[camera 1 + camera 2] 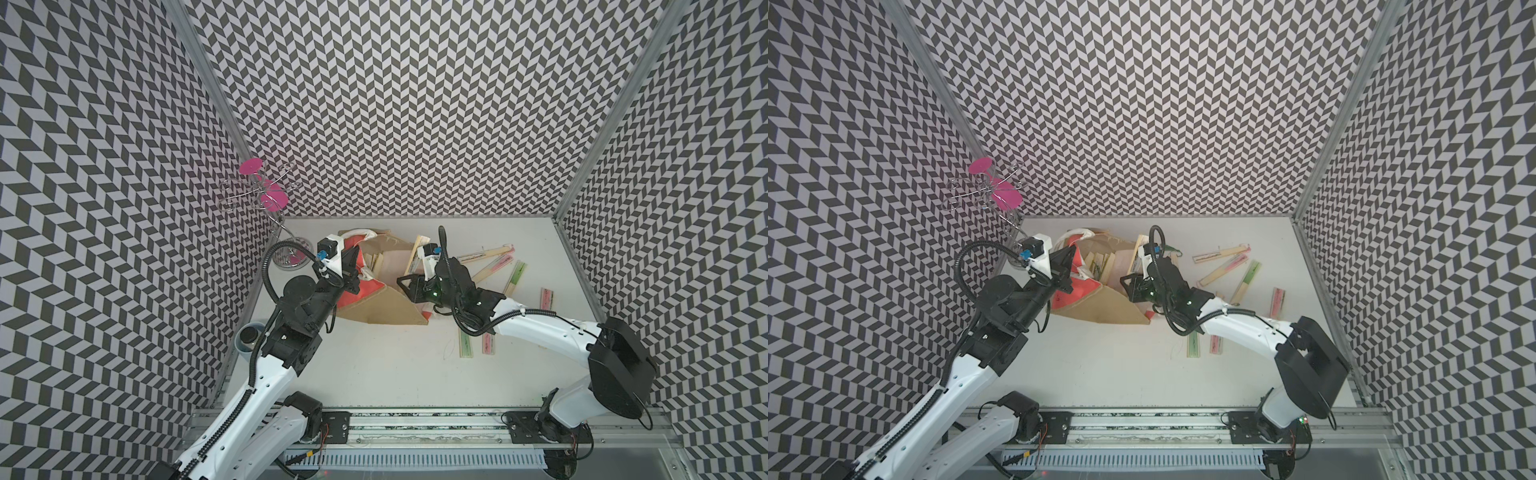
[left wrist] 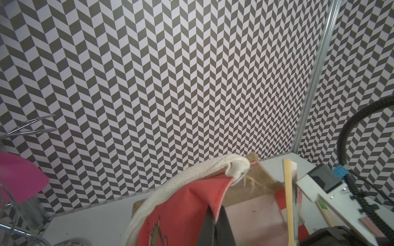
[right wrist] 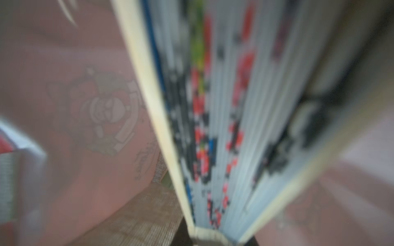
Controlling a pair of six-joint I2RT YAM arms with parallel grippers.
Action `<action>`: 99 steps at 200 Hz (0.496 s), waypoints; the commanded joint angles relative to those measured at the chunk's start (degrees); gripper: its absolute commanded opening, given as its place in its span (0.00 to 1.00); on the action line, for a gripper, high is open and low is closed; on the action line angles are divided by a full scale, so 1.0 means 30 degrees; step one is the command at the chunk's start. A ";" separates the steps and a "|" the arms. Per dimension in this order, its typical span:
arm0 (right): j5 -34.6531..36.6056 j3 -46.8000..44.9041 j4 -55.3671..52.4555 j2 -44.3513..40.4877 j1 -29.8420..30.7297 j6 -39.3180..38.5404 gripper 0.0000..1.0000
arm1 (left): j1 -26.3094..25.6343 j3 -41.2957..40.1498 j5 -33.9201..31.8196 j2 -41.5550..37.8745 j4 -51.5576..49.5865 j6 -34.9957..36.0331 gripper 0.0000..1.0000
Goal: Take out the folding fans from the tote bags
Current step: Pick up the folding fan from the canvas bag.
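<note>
The tan jute tote bag (image 1: 386, 309) (image 1: 1100, 309) lies slumped mid-table, its mouth gaping upward. My left gripper (image 1: 356, 259) (image 2: 215, 209) is shut on the bag's red-orange rim trim (image 2: 191, 204), beside the white rope handle (image 2: 191, 176), holding that side up. My right gripper (image 1: 409, 282) (image 3: 210, 238) is shut on the base of a folding fan (image 1: 417, 253) (image 3: 213, 127) with bamboo guards and black-and-red inked paper, standing up at the bag's mouth. More fans (image 1: 1104, 264) lie inside the bag. Several fans (image 1: 503, 262) rest on the table to the right.
A chrome wire stand with pink discs (image 1: 266, 195) stands at the back left corner. A grey cup (image 1: 249, 336) sits by the left wall. Two fans (image 1: 465, 345) lie under the right arm, nearer the front. Patterned walls close three sides.
</note>
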 commanded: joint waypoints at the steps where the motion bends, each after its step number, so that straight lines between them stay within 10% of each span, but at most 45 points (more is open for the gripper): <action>1: 0.0486 0.0424 0.0226 -0.1034 0.0098 -0.0442 0.00 | 0.0181 0.1103 -0.0955 0.0259 0.0804 0.0392 0.00; 99: 0.2180 0.0649 -0.0929 -0.3040 -0.0032 -0.1282 0.00 | 0.1360 0.0906 -0.1304 0.1394 0.1566 0.1316 0.00</action>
